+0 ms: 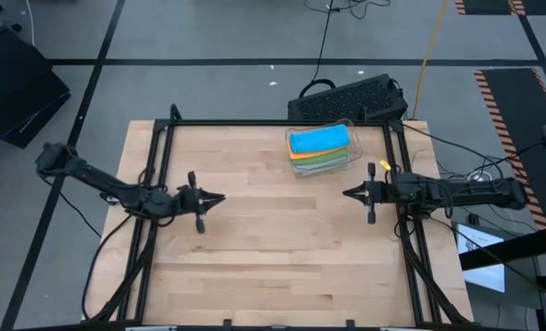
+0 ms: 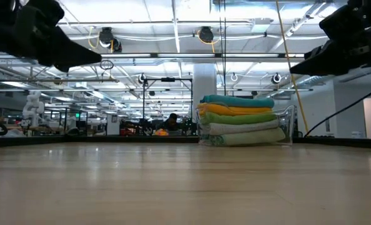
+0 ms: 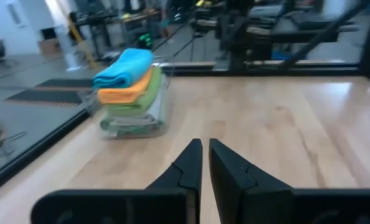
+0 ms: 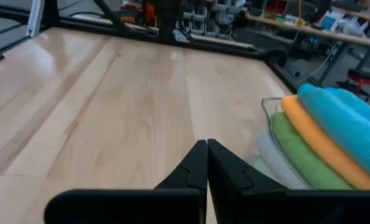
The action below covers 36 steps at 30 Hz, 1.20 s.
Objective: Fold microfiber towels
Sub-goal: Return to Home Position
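Folded towels (image 1: 321,140) stacked in clear bin (image 2: 288,128) at approx 1 o'clock on worktop (image 1: 273,267), tidy, clear of arms; left hand (image 1: 220,198) at 9, right hand (image 1: 346,193) at 3, both pinched closed, empty; prob. parked, no loose cloth in view.

One worktop (image 1: 273,267) carries one clear plastic bin (image 2: 290,125), and the bin holds one stack of microfiber towels (image 3: 132,93), in which the low view lets five folded cloths be counted: one blue towel (image 2: 238,100), one orange towel (image 2: 235,110), one bright green towel (image 2: 235,118), one grey-white towel (image 2: 232,127) and one pale green towel (image 2: 248,137). There are two dark arms, one left arm (image 1: 108,184) and one right arm (image 1: 457,191), so two pincers in all, the left pincer (image 1: 220,198) and the right pincer (image 1: 346,193), each with two fingers. One black keyboard (image 1: 351,97) is among the other items in the high view.
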Motion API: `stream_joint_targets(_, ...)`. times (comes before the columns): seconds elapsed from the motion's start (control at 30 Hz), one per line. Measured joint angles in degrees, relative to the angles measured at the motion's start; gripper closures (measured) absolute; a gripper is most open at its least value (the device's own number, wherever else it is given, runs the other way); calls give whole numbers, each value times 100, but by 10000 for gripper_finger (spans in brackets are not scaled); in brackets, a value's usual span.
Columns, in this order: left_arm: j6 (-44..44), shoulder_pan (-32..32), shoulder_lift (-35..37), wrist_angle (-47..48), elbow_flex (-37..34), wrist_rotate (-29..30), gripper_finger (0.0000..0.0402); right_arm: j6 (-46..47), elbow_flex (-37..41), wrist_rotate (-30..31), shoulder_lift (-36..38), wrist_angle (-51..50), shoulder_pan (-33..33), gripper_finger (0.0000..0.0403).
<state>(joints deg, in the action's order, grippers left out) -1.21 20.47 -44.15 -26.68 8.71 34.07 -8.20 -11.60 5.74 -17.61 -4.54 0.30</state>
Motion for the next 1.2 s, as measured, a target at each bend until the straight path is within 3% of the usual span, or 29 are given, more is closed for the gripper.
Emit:
stream_joint_targets(0.27, 248, -690, 888, -520, -793, -1218, 371, -18, 213, -149, 504, -19, -1, 403)
stream_joint_targets(0.53, 722, -1123, 1415, -293, -815, -2393, 371, -80, 510, -149, 1135, -57, -2, 403)
stream_joint_targets(0.8, 714, -1256, 1790, 51, -815, -2511, 371, -136, 664, -164, 1764, -118, -2, 403)
stream_joint_targets(0.97, 695, -1246, 1930, 204, -815, -2512, 371, -255, 1064, -208, 1734, 699, -2, 403)
stream_joint_targets(1.2, 647, -1217, 2004, 263, -813, -2531, 371, -313, 1058, -303, 1735, 682, -22, 403)
